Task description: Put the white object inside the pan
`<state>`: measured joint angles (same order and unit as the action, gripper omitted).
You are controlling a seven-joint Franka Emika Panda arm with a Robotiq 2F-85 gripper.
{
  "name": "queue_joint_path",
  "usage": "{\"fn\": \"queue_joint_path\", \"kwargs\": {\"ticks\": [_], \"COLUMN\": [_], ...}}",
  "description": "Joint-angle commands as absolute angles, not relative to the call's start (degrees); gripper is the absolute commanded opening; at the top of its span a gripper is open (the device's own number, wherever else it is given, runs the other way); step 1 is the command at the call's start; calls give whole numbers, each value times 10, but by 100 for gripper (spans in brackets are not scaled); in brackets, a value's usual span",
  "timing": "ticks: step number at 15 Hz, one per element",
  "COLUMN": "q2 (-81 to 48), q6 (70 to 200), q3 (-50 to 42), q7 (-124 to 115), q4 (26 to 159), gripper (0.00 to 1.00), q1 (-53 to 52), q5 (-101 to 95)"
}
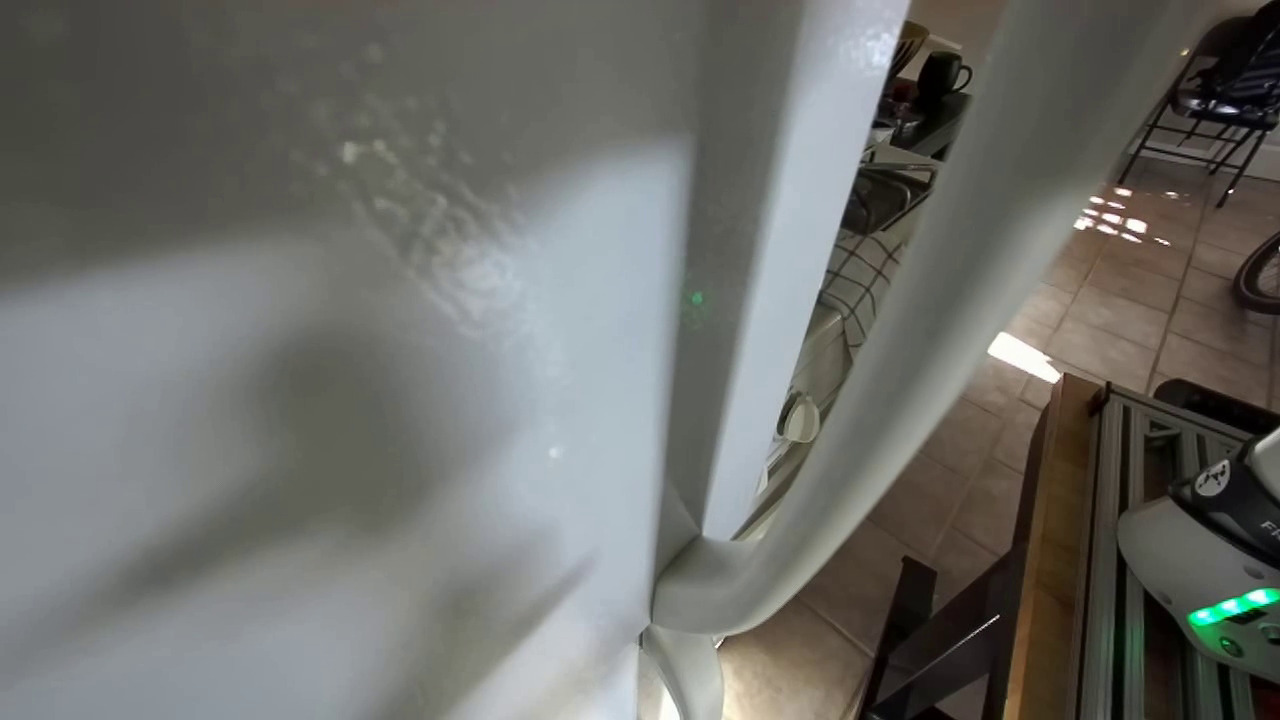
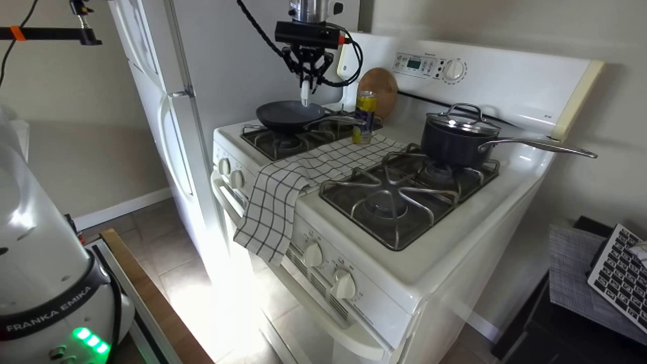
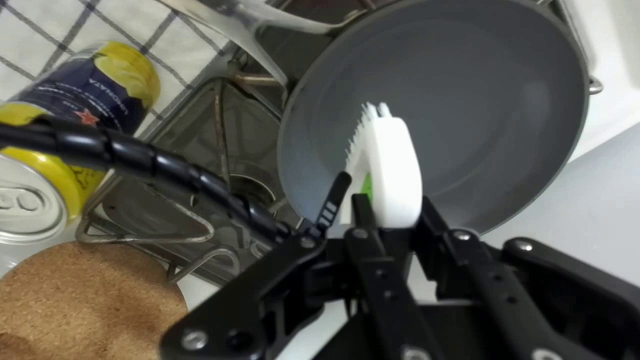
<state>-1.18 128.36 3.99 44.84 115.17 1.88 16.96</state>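
- Evidently the white brush (image 3: pixel 397 172) is in the gripper (image 3: pixel 394 212): the jaws are drawn in to its narrow width, holding it from both sides, and they hide its lower end in the wrist view.
- Bristles line its 11 o'clock side; a green patch (image 3: pixel 367 187) near them is mostly covered, and what it belongs to is unclear.
- From the brush, the pan (image 3: pixel 475 100) spreads towards 1 o'clock. In an exterior view the brush's tip overlaps the pan's 1 o'clock side; whether they touch cannot be told.
- The pan's handle (image 3: pixel 240 32) runs to 10 o'clock and is cut off.
- At 9 o'clock a drink can (image 3: pixel 107 85) is partly hidden by a black cable (image 3: pixel 165 170); at 10 o'clock a checked cloth (image 3: pixel 130 20) runs out of sight.
- At 8 o'clock a cork board (image 3: pixel 90 300) is cropped.
- In an exterior view a lidded pot (image 2: pixel 455 144) sits at 3 o'clock from the pan, on the stove (image 2: pixel 429 260).
- In an exterior view a pale door (image 1: pixel 300 450) and its curved handle (image 1: pixel 950 320) block most of the scene; the robot's base (image 1: pixel 1170 560) is cropped at 4 o'clock.
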Motion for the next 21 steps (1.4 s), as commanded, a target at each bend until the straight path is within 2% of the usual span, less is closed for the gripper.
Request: {"fn": "queue_joint_path", "kwargs": {"ticks": [1,4,5,13,21], "q2": [-12,-11,-14,-4,-21], "q6": [1282,1282,1280,1288,1314], "q3": [31,32,35,43,59], "q7": [448,448,439,362,369], "q4": [1151,1151,1150,1167,1181], "gripper": [24,24,6,6,6], "q1": [6,2,-2,-25,-43], "q5": [174,178,158,47,72]}}
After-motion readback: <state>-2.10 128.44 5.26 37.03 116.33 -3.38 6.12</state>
